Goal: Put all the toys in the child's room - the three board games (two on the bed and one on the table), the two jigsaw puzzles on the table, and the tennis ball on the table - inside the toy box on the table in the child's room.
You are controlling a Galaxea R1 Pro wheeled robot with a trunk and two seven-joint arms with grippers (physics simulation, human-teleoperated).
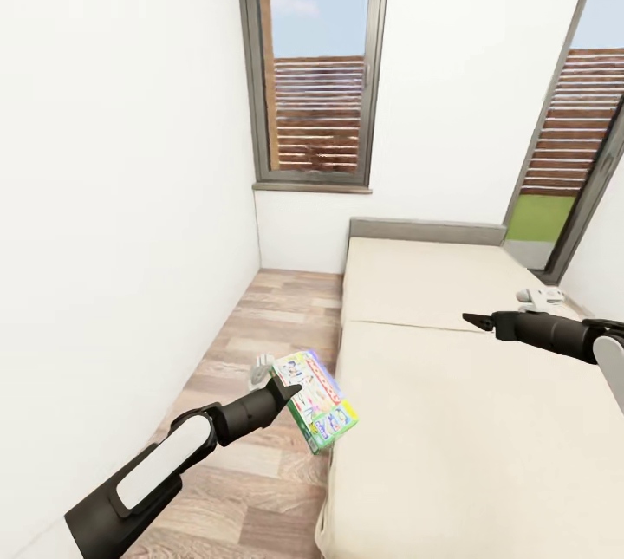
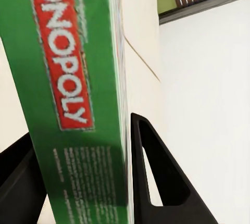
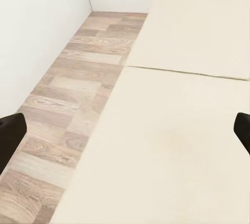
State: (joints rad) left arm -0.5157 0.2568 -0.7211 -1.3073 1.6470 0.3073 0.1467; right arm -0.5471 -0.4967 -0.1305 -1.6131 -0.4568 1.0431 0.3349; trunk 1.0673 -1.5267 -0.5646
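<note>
My left gripper [image 1: 284, 387] is shut on a board game [image 1: 317, 399], a green box with a colourful printed lid. It hangs above the wood floor, just off the bed's left edge. In the left wrist view the box [image 2: 73, 94] bears a red MONOPOLY label and is pinched between the two black fingers [image 2: 156, 182]. My right gripper [image 1: 472, 319] hovers over the bed [image 1: 451, 438]. In the right wrist view that gripper [image 3: 125, 130] stands wide open with nothing between its fingers. The table, toy box, jigsaw puzzles and tennis ball are out of view.
The cream bed [image 3: 177, 130] takes up the right side, with a grey headboard [image 1: 425, 230] at the far wall. A narrow strip of wood floor [image 1: 260, 342] runs between the bed and the white left wall [image 1: 113, 238]. A tall window [image 1: 316, 65] is straight ahead.
</note>
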